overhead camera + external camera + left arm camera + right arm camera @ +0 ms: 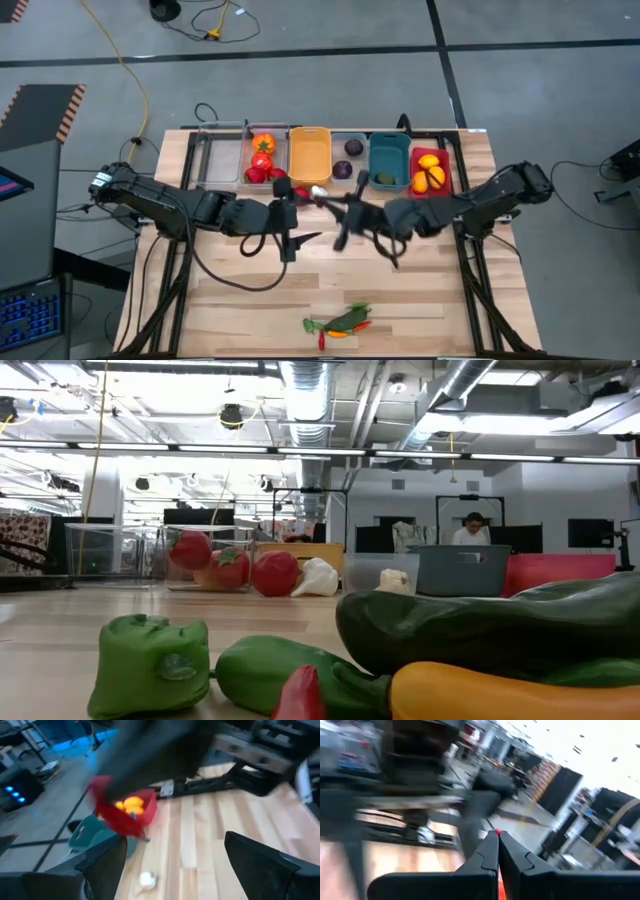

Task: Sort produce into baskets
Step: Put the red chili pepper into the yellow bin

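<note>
My right gripper (498,851) has its fingers pressed on a thin red chili (496,833), held over mid-counter. I judge it mid-carry; next I must pick a basket, perhaps the clear one (262,156) with red pieces. My left gripper (292,240) hangs spread and empty beside it. More produce (338,321) waits at the counter's (420,290) near edge (motion blur hides most of the chili).

Left tool (172,865) spread, right tool (498,851) pinched.
</note>
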